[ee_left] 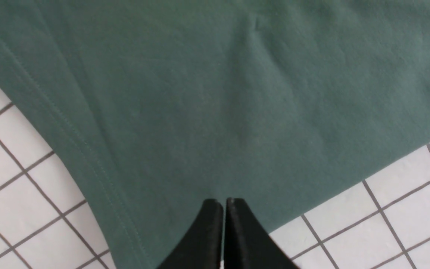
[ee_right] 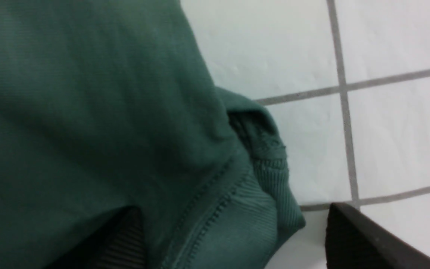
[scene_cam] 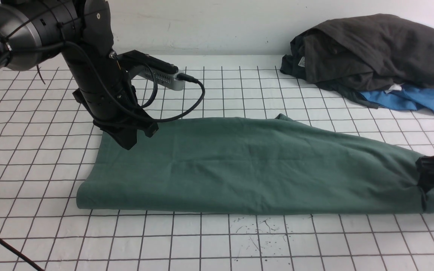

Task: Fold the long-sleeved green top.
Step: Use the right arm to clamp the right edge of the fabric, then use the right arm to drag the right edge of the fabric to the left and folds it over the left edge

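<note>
Left end effector (ee_left: 224,203) shut, angled down; right end effector (ee_right: 233,216) open.

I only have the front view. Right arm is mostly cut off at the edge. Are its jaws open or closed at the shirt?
Observer: Open. The right wrist view shows the right gripper with its jaws spread wide, the green top's ribbed end between them.
Operator: And the left one? I can't see its tips clearly.
Observer: Left wrist view: the left gripper has its jaws shut, nothing visible between them.
Operator: Any seam near the left one?
Observer: Yes, a stitched line running along the top's edge.
</note>
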Robot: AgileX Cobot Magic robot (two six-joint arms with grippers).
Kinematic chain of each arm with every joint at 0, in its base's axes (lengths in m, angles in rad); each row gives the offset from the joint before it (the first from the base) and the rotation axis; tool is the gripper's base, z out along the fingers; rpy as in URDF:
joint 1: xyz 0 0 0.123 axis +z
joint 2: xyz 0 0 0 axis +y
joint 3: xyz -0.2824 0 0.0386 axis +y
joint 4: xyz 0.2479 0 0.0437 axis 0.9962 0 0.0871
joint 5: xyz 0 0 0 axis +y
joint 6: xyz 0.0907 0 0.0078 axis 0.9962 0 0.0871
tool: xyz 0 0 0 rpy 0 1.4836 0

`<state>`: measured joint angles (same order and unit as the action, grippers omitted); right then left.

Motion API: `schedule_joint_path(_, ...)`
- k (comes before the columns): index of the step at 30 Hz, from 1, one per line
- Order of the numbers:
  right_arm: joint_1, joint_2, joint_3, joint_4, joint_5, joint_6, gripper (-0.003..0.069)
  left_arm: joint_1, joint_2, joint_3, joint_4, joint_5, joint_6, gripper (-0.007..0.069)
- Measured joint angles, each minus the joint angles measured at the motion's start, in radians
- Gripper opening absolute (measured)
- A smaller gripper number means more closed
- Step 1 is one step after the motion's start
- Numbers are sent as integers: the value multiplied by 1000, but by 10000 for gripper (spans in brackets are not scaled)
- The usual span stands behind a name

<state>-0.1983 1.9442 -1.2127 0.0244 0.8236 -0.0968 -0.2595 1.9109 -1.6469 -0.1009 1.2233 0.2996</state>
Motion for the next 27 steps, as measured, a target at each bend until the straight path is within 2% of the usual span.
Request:
schedule_joint_path(4,20,0,0,-3,-4,-12,480,0,0,0,-1,-1,0,-8)
schedule_joint_path(9,35,0,-5,14,-3,-30,221,0,0,0,-1,-1,0,-8)
schedule_joint_path(10,35,0,-7,13,-1,-32,221,0,0,0,-1,-2,0,-8)
schedule_joint_path(11,35,0,-19,10,12,-42,131,0,0,0,-1,-2,1,-8)
schedule_joint_path(13,36,-8,-41,-3,44,-44,54,0,0,0,4,-2,1,-8)
schedule_joint_path(21,40,-163,-222,-101,202,-14,38,0,-81,0,13,0,1,-8)
schedule_joint_path(24,53,-218,-319,-92,272,-17,38,0,-145,0,35,3,3,-8)
schedule_joint_path(27,107,-239,-428,-70,350,-37,38,0,-198,0,56,6,4,-8)
